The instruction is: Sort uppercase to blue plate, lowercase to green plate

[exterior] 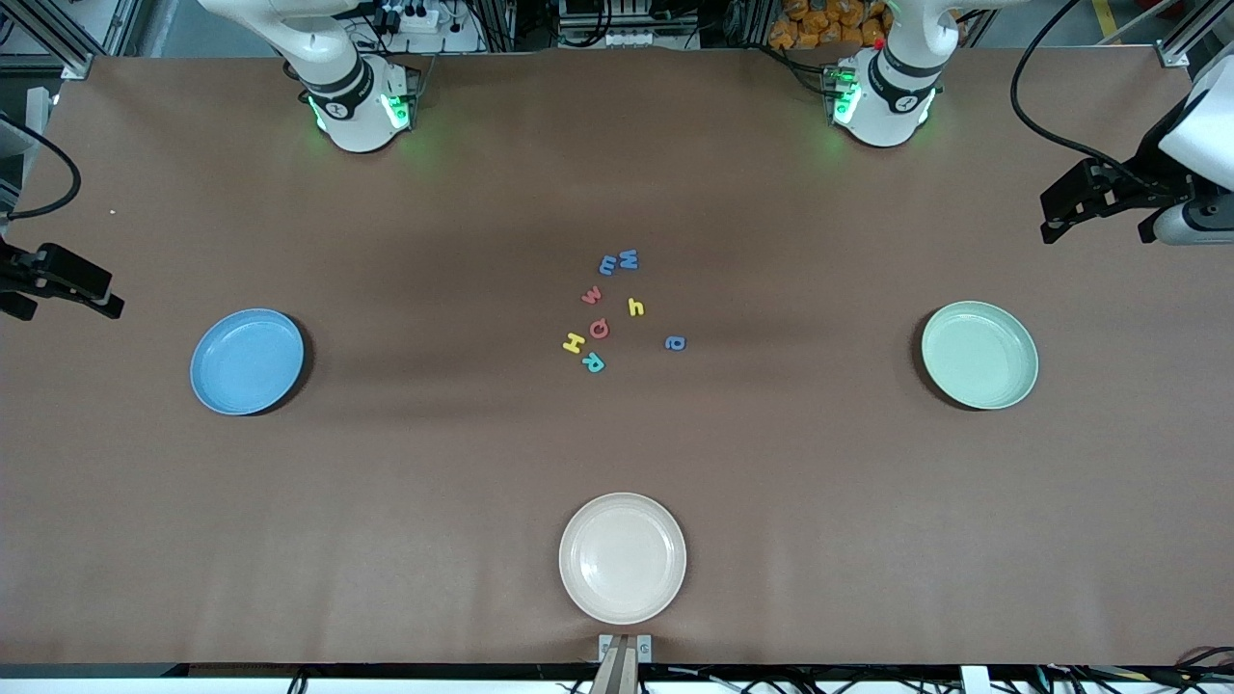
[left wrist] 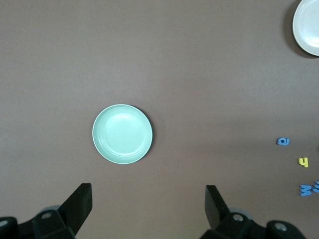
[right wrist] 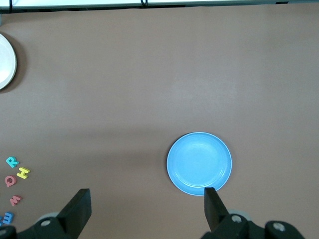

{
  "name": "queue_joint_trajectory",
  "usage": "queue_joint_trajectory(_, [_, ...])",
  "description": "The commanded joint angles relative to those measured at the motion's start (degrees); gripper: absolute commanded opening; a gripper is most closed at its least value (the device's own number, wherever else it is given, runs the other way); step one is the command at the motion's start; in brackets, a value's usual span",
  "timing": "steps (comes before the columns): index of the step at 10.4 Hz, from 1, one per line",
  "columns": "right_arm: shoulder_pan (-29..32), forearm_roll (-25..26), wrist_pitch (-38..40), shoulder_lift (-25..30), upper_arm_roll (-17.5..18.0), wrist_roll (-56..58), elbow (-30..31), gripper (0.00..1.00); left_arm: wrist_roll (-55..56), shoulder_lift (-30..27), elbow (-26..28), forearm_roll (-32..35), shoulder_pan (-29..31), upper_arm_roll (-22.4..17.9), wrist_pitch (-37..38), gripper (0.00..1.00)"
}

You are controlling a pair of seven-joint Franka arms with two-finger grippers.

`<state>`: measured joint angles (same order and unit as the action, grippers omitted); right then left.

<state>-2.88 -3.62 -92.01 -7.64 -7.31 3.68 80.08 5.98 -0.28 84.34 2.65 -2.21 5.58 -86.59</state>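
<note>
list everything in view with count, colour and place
uppercase: four, yellow H, red Q, teal R, blue W, loose mid-table
lowercase: four, blue a, yellow h, red w, blue m, mixed among them
blue plate: one, sky blue, toward the right arm's end
green plate: one, pale mint, toward the left arm's end
white plate: one, cream, nearest the front camera
left gripper: fingers open, above the green plate's end, waiting
right gripper: fingers open, above the blue plate's end

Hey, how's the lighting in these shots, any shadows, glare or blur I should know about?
Front view: even light, soft dark shadow bands across the table, green glow at both arm bases. Left wrist view: green plate sharp, faint sheen at its centre. Right wrist view: blue plate sharp, no glare.
</note>
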Motion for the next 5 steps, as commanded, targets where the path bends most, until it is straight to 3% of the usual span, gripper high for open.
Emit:
queue_joint_trajectory(1, [0.9,0.3,0.3,1.1,0.6,-0.4,0.5,1.0,-1.8,-1.3,-0.1,-1.0,0.3,-0.1,1.2,1.0])
queue_joint_trajectory(5, [0.3,3.0,0.8,1.1,0.6,-0.3,0.8,1.0,-2.0,-1.2,-0.1,-3.3,0.4,-0.5,1.3,1.0])
